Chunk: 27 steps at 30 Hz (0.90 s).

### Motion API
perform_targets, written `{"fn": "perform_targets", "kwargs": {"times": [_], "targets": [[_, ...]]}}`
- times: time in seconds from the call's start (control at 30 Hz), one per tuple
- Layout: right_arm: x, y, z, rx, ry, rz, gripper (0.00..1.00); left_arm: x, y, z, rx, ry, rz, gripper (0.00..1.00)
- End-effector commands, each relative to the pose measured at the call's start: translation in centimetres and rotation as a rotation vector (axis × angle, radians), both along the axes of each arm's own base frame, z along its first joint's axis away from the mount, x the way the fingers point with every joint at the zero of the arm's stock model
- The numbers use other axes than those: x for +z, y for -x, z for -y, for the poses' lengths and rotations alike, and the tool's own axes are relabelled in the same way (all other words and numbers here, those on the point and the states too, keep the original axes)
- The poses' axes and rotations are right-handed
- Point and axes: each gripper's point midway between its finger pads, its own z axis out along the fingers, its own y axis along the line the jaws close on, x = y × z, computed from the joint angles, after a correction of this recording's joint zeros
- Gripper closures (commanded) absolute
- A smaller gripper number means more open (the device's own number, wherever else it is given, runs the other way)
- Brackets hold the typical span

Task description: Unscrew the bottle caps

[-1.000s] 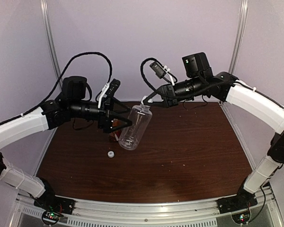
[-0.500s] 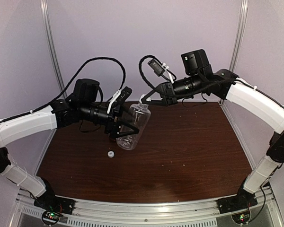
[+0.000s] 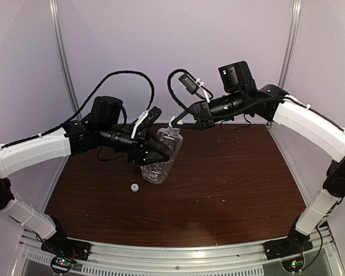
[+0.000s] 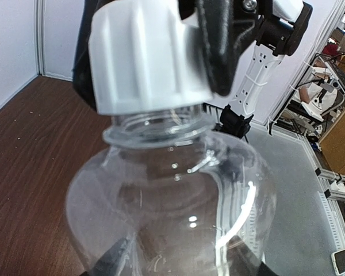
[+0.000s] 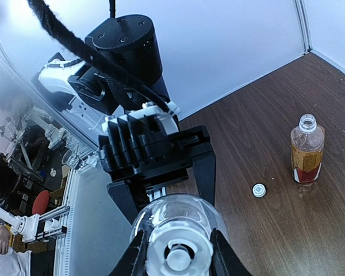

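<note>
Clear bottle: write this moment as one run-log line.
right gripper: shut on white cap | left gripper: straddling clear bottle, contact unclear | amber bottle: uncapped, upright | loose cap: on table

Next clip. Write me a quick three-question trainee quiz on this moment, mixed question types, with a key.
1. True or false: the amber bottle standing on the table has a cap screwed on.
2. The clear bottle is up in the air. The right gripper is shut on: A) its body B) its white cap C) nothing.
3. Short answer: where is the loose cap?

Key: 1 false. 2 B. 3 on the table beside the amber bottle, not touching it.
</note>
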Motion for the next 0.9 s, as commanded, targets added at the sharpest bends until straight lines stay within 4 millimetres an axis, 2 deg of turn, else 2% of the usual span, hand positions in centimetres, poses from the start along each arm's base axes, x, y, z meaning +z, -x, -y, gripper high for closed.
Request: {"fn": "perform_targets", "kwargs": {"times": [0.0,0.07,0.13,0.2,0.27,0.47,0.63,0.77,0.87], "targets": [[1.2,-0.3,-0.3,-0.025,-0.046,0.045,0.62,1.9,-0.2,0.6,-0.005,0.062,0.051,0.55],[1.5,-0.7,0.0,-0.065,-0.055,0.061,0.42,2.1,-0.3,0.5,0.014,0.077,0.057,0.59],[1.9,-1.1,0.3,-0.105,-0.07,0.07,0.26,2.3,-0.5,0.3,0.04,0.09,0.061,0.61],[2.5,-1.4,0.5,-0.14,-0.102,0.065,0.15,2.2,-0.9,0.3,0.07,0.102,0.058,0.63],[3.1,-1.8,0.5,-0.181,-0.139,0.053,0.09,2.6,-1.1,0.2,0.091,0.129,0.058,0.64],[4.5,-2.7,0.9,-0.293,-0.239,0.036,0.06,2.8,-1.5,0.3,0.131,0.156,0.057,0.66],[4.7,-3.1,0.9,-0.351,-0.263,0.031,0.12,3.3,-1.8,0.4,0.16,0.181,0.039,0.69],[4.4,-3.2,0.7,-0.372,-0.265,0.024,0.15,3.5,-2.0,0.6,0.171,0.198,0.03,0.7],[3.9,-3.2,0.4,-0.371,-0.256,0.015,0.21,3.6,-2.1,0.8,0.174,0.2,0.025,0.7]]}}
